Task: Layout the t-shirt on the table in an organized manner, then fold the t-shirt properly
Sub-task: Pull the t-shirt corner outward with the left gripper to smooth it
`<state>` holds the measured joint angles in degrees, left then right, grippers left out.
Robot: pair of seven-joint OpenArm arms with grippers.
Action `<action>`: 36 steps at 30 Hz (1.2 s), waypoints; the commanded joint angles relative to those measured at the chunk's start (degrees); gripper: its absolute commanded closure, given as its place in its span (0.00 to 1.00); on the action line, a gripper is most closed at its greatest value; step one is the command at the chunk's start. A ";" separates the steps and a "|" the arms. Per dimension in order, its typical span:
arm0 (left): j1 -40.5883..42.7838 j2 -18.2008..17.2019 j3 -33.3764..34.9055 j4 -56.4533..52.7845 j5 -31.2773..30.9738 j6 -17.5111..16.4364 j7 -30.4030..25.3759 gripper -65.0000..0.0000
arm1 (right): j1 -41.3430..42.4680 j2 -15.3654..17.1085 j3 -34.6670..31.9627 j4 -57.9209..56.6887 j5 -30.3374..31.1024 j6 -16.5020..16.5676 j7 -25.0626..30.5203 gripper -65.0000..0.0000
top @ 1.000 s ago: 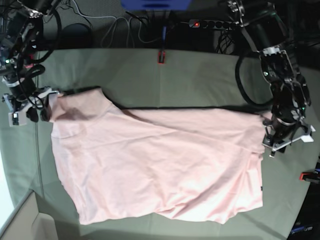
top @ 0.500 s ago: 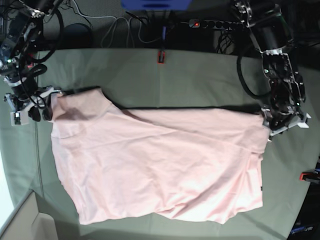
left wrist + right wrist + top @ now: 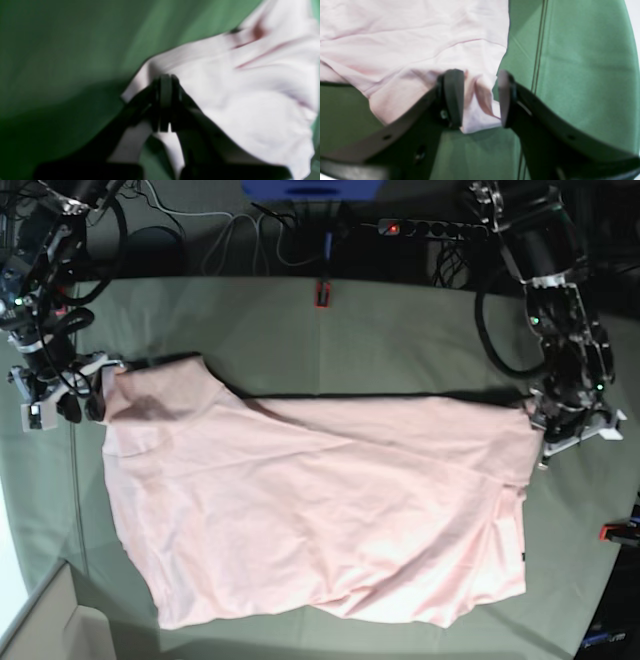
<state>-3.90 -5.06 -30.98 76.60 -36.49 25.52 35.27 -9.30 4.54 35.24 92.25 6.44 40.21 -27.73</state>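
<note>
The left gripper (image 3: 543,423) has slid onto the t-shirt (image 3: 310,510) at the frame's right and pinches its corner, the right gripper (image 3: 480,100) sits half-spread around another corner, so pulling might bunch it.

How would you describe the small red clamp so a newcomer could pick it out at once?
Start at the big grey-green table and follow its far edge to the middle. The red clamp sits there, beyond the pink t-shirt. It is the only bright red thing on that edge, below the dark cables.
</note>
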 commanded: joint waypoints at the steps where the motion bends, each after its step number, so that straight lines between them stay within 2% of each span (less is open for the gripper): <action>1: 0.78 -0.52 -0.09 3.36 -0.56 0.28 -0.50 1.00 | 0.38 0.43 0.23 0.98 0.90 -0.21 1.57 0.64; 4: 4.21 -0.52 -0.09 8.98 -0.65 0.20 -1.02 1.00 | 0.38 0.43 0.32 0.98 0.90 -0.21 1.57 0.64; 9: 4.74 -0.70 -0.27 8.81 -0.65 0.20 -1.11 0.98 | 0.38 0.34 0.14 0.98 0.90 -0.21 1.57 0.64; 12: 2.98 -0.61 -0.27 8.37 -0.65 0.28 -0.94 0.84 | 0.38 0.08 0.05 0.98 0.90 -0.21 1.57 0.64; 17: -1.07 -0.79 -0.18 4.06 -0.04 0.28 -0.67 0.49 | 0.38 -0.36 -0.04 0.98 0.90 -0.21 1.57 0.64; 19: -2.74 -0.87 -0.18 0.90 0.05 0.28 -0.85 0.42 | 0.38 -0.36 -0.04 0.98 0.90 -0.21 1.57 0.64; 25: -7.75 -2.46 -0.09 -9.65 0.05 0.28 -1.11 0.47 | 0.38 -0.18 -0.04 0.98 0.90 -0.21 1.57 0.64; 31: -9.68 -2.54 -0.09 -13.52 0.05 0.28 -1.20 0.49 | 0.38 -0.10 0.05 0.90 0.90 -0.21 1.57 0.64; 33: -9.68 -2.54 -0.09 -13.52 0.05 0.28 -1.20 0.59 | 0.46 -0.10 0.05 0.90 0.90 -0.21 1.57 0.64; 36: -9.77 -2.54 -0.09 -13.34 0.05 0.20 -1.20 0.88 | 0.64 -0.10 0.05 0.90 0.90 -0.21 1.57 0.64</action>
<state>-12.27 -6.85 -31.07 62.19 -36.16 25.71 34.46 -9.26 3.66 35.09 92.23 6.42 40.23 -27.75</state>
